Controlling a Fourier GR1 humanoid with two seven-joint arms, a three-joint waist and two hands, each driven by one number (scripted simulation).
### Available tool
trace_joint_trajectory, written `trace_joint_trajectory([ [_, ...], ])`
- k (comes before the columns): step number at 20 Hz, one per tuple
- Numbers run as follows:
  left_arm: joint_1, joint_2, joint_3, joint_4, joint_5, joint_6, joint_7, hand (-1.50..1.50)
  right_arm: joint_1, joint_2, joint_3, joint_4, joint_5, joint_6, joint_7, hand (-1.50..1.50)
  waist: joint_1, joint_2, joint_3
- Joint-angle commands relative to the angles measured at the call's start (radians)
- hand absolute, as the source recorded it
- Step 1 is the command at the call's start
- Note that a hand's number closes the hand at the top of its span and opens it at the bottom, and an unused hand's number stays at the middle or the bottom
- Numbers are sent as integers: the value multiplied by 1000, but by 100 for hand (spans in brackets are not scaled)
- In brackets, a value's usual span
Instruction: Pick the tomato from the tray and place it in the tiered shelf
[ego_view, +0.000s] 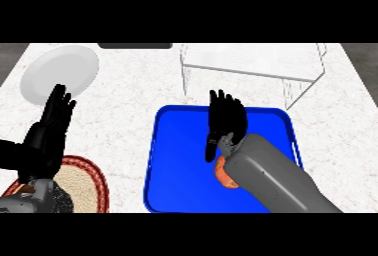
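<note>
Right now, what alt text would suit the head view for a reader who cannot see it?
The right hand, fingers straight, is over a blue tray whose tomato peeks out from under the forearm. A clear shelf stands behind the tray; the open left hand rests at left near a white plate.

The right forearm (277, 177) is a smooth grey tube, widening away from the wrist; the left forearm (18, 204) is mostly dark, with some mottled grey. The right hand (225, 122) and left hand (48, 132) are plain black — long slender fingers, a shorter thumb each.
</note>
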Motion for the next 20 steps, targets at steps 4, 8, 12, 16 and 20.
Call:
trace_joint_trajectory([
  [4,47,-30,12,-25,-21,-28,1,0,47,72,-44,23,79,39,75,-150,4,0,0],
  [8,27,-52,57,74,-25,-74,-84,0,130,0,-81,-6,131,16,-62,-150,-3,1,0],
  [12,-2,-39,74,-14,-46,-83,36,0,71,78,-150,164,200,-37,-175,-150,6,2,0],
  [16,-57,-43,104,-33,-51,-90,105,0,146,39,-168,99,224,10,-193,-150,0,1,0],
  [20,-25,-110,61,-40,-118,-63,97,0,90,126,-230,250,265,-34,-240,-150,4,2,0],
])
